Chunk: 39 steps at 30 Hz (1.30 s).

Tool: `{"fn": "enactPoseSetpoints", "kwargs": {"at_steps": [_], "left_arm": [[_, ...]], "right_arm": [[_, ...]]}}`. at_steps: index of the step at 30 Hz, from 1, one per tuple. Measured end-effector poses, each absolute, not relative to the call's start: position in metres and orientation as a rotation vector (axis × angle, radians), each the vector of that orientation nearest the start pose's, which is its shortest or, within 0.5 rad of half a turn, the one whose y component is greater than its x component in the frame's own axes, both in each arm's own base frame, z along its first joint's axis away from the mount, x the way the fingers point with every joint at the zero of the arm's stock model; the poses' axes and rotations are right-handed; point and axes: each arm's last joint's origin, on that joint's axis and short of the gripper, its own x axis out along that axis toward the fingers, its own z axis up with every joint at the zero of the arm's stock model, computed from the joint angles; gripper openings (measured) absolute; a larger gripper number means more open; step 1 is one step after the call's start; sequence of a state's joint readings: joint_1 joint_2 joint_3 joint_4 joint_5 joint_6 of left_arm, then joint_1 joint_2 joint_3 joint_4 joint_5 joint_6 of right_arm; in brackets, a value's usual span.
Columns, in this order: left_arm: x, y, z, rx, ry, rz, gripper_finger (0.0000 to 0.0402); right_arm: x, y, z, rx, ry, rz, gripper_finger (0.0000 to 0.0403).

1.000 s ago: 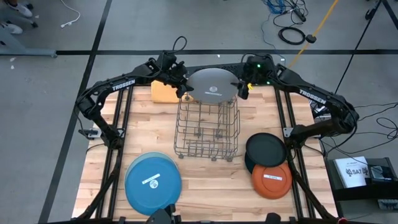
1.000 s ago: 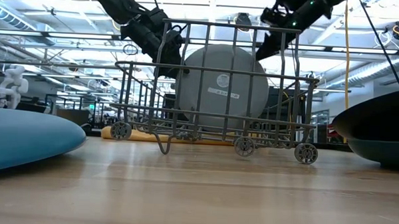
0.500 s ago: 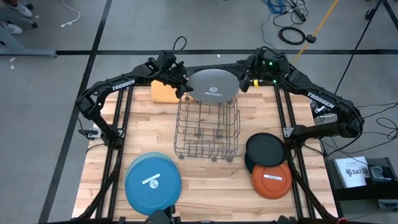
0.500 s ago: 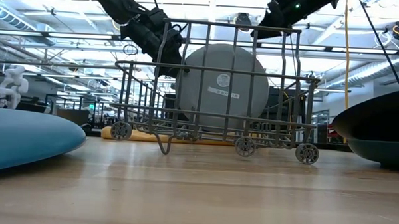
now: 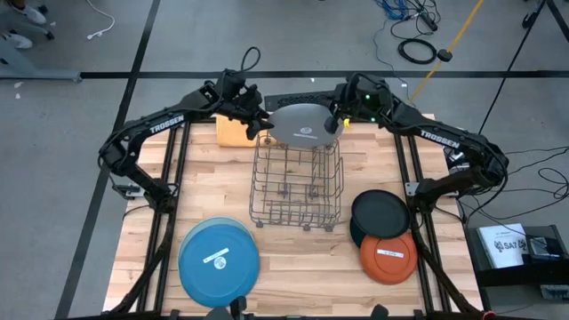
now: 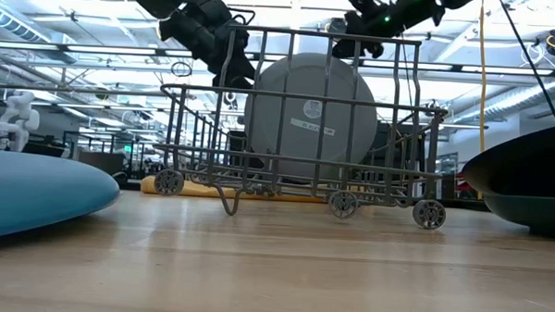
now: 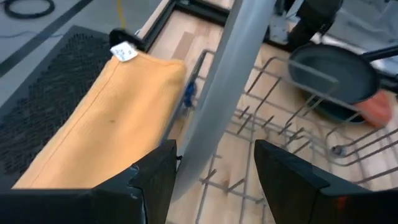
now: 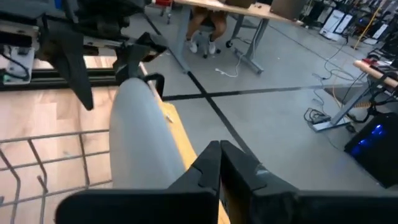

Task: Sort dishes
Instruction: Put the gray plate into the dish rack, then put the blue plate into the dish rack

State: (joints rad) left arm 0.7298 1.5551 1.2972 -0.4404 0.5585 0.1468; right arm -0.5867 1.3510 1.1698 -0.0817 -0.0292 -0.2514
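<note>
The large grey plate [image 5: 302,124] [image 6: 302,115] stands nearly upright at the far end of the wire rack [image 5: 296,191], with its lower rim down among the wires. My left gripper [image 5: 258,120] [image 7: 214,146] is open, and the plate's left rim [image 7: 205,137] passes between its fingers. My right gripper [image 5: 339,122] [image 8: 219,146] is shut beside the plate's right upper rim [image 8: 134,137]. The blue plate [image 5: 219,258] lies flat at the near left. The black plate overlaps the far edge of the orange plate at the near right. My left gripper has the grey plate's left rim between its open fingers, lying against the inner side of one finger [image 7: 166,163]; a gap shows before the other finger. The fingers slant down from the far left, across the rim. My right gripper is shut next to the plate's right rim; I cannot tell whether it touches.
A folded orange cloth [image 5: 233,132] [image 7: 106,118] lies at the far left, behind the rack and under my left gripper. Bare wood shows between the rack and the table's near edge [image 5: 302,284]. The table's metal frame rails run along both sides.
My right gripper drew back from the grey plate's right rim toward the far right, then came back to it and shut. The plate has tipped more upright and its top edge has risen. My left gripper has shifted a little toward the far edge, with the rim still between its fingers.
</note>
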Motion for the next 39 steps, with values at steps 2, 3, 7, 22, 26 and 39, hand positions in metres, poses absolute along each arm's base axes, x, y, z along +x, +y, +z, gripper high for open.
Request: {"fn": "enactPoseSetpoints", "kwargs": {"at_steps": [2,3,7,22,26,39], "left_arm": [[0.264,0.214,0.302,-0.258,0.585,0.146,0.0214],[0.264,0.215,0.301,-0.254,0.590,0.153,0.0214],[0.263,0.217,0.302,-0.250,0.582,0.161,0.0214],[0.261,0.216,0.304,-0.247,0.578,0.159,0.0214],[0.257,0.213,0.313,-0.218,0.553,0.155,0.0214],[0.226,0.184,0.369,-0.078,0.385,0.175,0.0214]], "right_arm": [[0.261,-0.168,0.351,-0.179,0.301,-0.513,0.0002],[0.263,-0.167,0.352,-0.191,0.292,-0.508,0.0001],[0.268,-0.164,0.356,-0.219,0.242,-0.495,0.0001],[0.284,-0.178,0.329,-0.169,0.335,-0.554,0.0000],[0.284,-0.177,0.328,-0.165,0.346,-0.550,0.0000],[0.282,-0.172,0.342,-0.218,0.257,-0.539,0.0010]]}}
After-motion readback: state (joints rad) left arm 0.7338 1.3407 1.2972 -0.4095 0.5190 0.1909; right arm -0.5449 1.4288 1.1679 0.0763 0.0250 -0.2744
